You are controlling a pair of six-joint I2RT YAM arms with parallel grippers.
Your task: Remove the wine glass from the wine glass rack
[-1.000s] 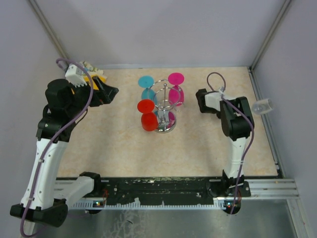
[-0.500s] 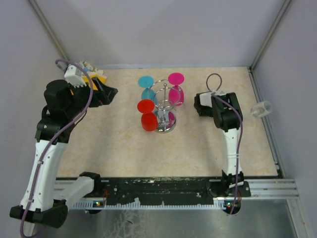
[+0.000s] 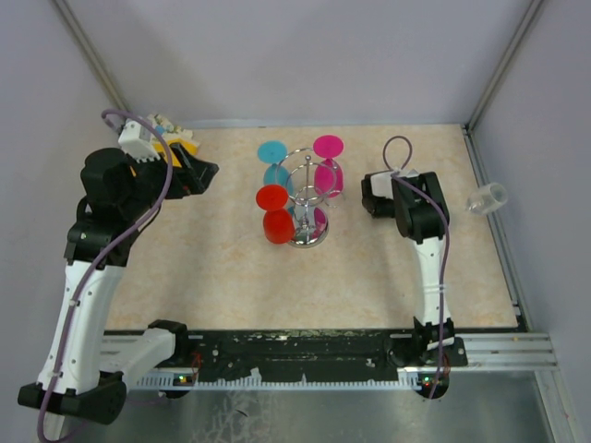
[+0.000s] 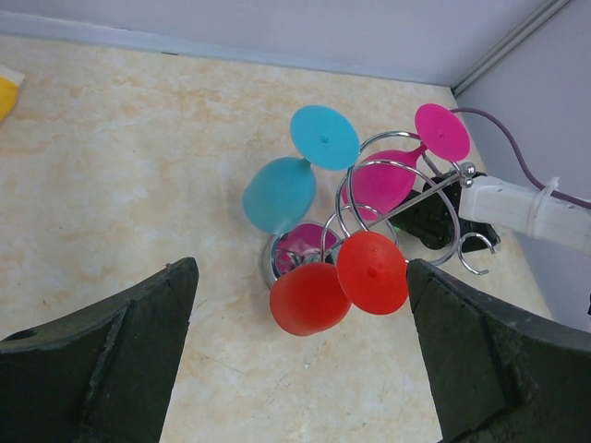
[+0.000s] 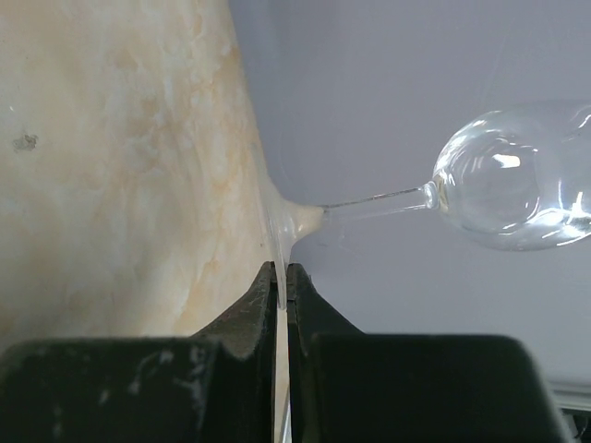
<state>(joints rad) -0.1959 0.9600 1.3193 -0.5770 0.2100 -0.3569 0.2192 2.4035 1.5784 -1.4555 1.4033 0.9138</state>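
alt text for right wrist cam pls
The right gripper pinches the thin foot of a clear wine glass, jaws closed on it; stem and bowl stretch right across a grey wall. Beige marbled table fills the left.

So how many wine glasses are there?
4: red glass, blue glass, pink glass on the rack; clear glass gripped by its foot in the right tool. Pink low on the rack may be a fifth.

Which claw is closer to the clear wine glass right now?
Right. The right claw is clamped on the foot of the clear wine glass. The left claw hangs open across the table, with the wine glass rack between it and the glass.
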